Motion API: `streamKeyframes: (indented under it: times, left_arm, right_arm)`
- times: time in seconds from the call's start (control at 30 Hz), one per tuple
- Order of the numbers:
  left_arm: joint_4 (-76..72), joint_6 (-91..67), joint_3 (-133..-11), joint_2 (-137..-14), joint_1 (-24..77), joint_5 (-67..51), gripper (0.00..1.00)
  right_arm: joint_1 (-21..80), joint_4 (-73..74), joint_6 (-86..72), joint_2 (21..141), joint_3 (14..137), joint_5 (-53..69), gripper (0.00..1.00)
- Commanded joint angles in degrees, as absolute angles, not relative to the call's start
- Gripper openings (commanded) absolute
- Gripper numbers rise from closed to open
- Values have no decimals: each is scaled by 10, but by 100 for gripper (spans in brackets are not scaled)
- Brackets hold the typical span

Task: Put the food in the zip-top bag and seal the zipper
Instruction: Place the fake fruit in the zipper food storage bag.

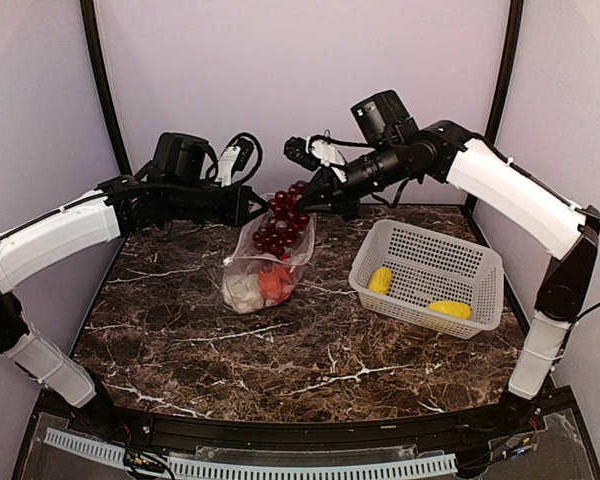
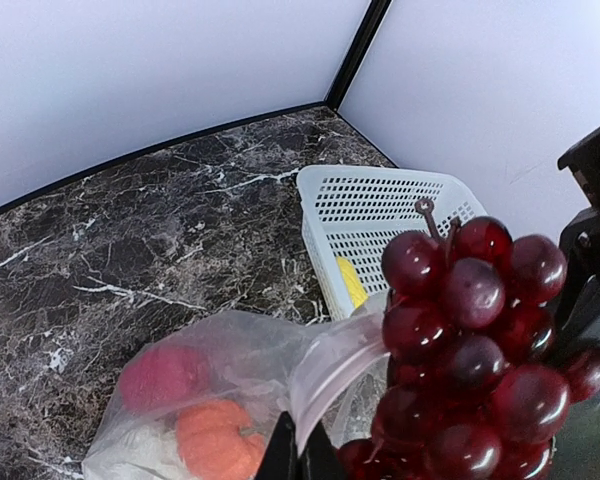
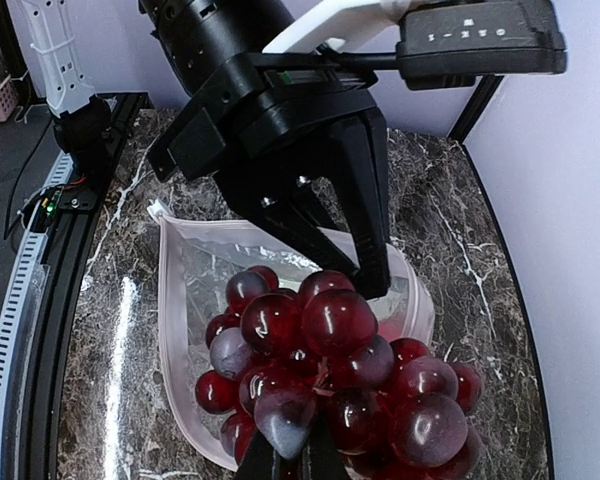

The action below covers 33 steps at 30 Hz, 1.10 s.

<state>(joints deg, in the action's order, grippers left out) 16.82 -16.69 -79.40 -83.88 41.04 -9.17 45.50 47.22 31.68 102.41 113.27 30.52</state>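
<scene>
Pinched shut, the left gripper's [image 3: 370, 280] jaws clamp the rim of the zip-top bag [image 1: 265, 268] and hold its mouth up. The right gripper's [image 3: 285, 460] jaws are closed on the dark purple grapes [image 3: 330, 370], which hang at that mouth, just beside the pinkish zipper [image 2: 330, 370]. Lower in the bag, which rests on the marble table [image 1: 280, 350], lie the orange-red round piece [image 2: 215, 440], the red pepper [image 2: 160, 375] and the cabbage [image 1: 242, 292]. Two yellow pieces [image 1: 380, 280] sit apart in the white basket [image 1: 425, 312] to the right.
</scene>
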Motion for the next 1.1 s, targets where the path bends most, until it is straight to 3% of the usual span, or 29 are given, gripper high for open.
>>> streamKeyframes:
  times: [0.0, 0.57, 0.8, 0.83, 0.97, 1.07]
  left_arm:
    - [156, -176, -785, -817, 413, -93, 1]
    - [138, -193, -765, -807, 413, -82, 1]
    - [137, -196, -759, -796, 413, -86, 1]
    - [138, -196, -758, -794, 413, -84, 1]
    - [138, -194, -750, -783, 413, -74, 1]
    - [140, -193, -742, -777, 413, -71, 1]
  right_arm:
    - [478, 450, 322, 1041, 1147, 266, 0]
    - [530, 465, 341, 1064, 1132, 274, 0]
    - [530, 413, 326, 1096, 1127, 147, 0]
    - [530, 411, 320, 1101, 1130, 130, 3]
    - [530, 425, 304, 1095, 1143, 125, 44]
    - [531, 445, 317, 1053, 1131, 200, 59]
